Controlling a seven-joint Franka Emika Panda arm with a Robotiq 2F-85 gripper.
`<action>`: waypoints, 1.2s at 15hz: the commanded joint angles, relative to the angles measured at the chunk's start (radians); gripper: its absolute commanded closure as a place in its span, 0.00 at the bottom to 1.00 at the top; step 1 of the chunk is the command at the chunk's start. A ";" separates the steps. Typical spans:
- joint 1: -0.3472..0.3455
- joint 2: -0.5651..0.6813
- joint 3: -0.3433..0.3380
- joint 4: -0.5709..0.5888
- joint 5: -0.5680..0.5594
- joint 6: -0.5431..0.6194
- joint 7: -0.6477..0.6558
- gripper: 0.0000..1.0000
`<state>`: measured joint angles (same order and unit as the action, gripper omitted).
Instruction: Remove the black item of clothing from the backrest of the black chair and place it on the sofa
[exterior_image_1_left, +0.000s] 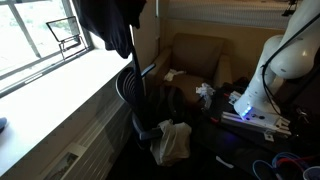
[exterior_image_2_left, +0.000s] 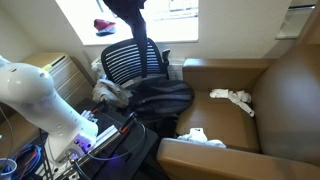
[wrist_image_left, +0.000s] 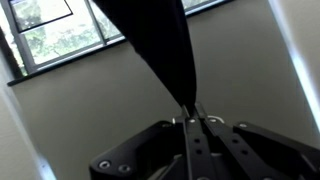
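The black item of clothing (exterior_image_1_left: 112, 24) hangs in the air above the black chair (exterior_image_1_left: 130, 92), with a long strip hanging down past the top of its backrest. It also shows at the top of an exterior view (exterior_image_2_left: 126, 12), above the mesh backrest (exterior_image_2_left: 133, 62). In the wrist view my gripper (wrist_image_left: 191, 118) is shut on a pinched corner of the black cloth (wrist_image_left: 150, 40), which stretches away from the fingertips. The gripper itself is beyond the top edge of both exterior views. The brown sofa (exterior_image_2_left: 245, 120) stands beside the chair and also shows in an exterior view (exterior_image_1_left: 196, 55).
A black bag (exterior_image_2_left: 160, 95) lies on the chair seat. White cloths (exterior_image_2_left: 232, 97) (exterior_image_2_left: 196, 135) lie on the sofa. A light beige cloth lies over the chair's armrest. The white robot arm (exterior_image_2_left: 30, 95) stands by cables (exterior_image_1_left: 285, 162). A window (exterior_image_1_left: 40, 35) is behind the chair.
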<state>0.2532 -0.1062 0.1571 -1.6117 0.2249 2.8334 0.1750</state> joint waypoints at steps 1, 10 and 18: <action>-0.023 -0.031 -0.010 -0.017 -0.006 -0.002 0.016 0.99; -0.188 -0.020 -0.099 -0.082 -0.227 0.168 -0.040 1.00; -0.336 -0.013 -0.268 -0.182 -0.256 0.264 -0.160 1.00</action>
<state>-0.0792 -0.1218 -0.1184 -1.7998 -0.0494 3.1018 0.0307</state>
